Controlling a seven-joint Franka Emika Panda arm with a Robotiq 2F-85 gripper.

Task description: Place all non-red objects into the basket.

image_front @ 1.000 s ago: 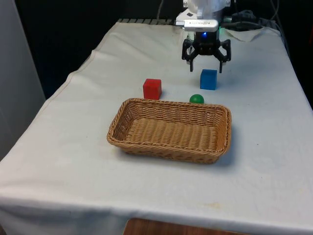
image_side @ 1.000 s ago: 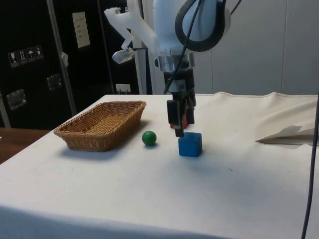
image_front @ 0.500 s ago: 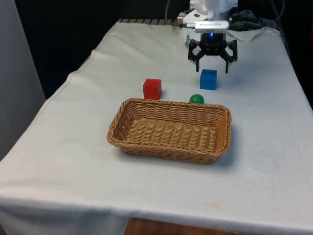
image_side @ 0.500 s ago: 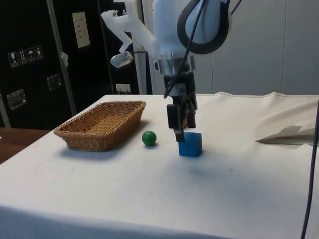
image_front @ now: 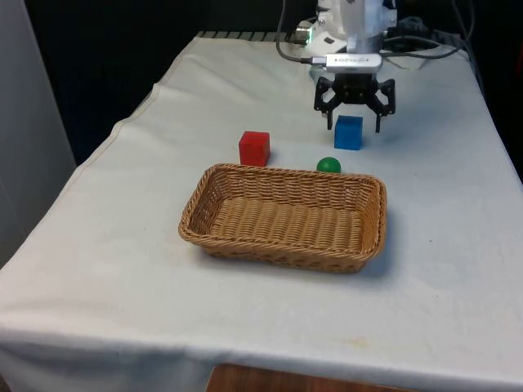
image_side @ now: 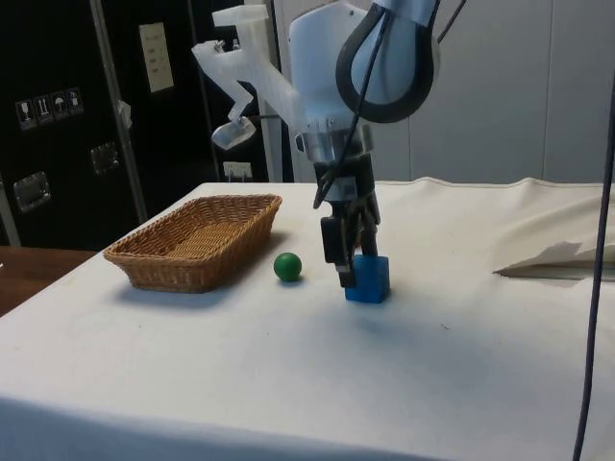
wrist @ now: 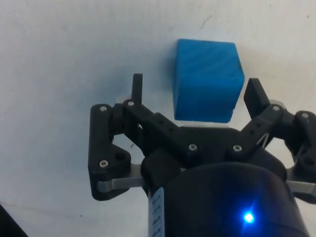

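Gripper: the black gripper (image_front: 355, 124) is held low over the far part of the table, with its fingers spread wide apart. Nothing is held by it.
Fingers: one finger (wrist: 137, 87) is seen well to one side of the cube, and the other is just beside the cube's other edge. The cube is not squeezed.
Blue cube: the blue cube (image_front: 348, 132) is set flat on the white cloth (image_front: 122, 212), between the open fingers, beyond the basket.
Green ball: the green ball (image_side: 286, 266) is seen on the cloth between the cube and the basket, just behind the basket's far rim.
Red cube: the red cube (image_front: 254, 149) is placed to the front view's left of the ball.
Basket: the wicker basket (image_front: 204, 204) is set near the middle of the table, with nothing in it.
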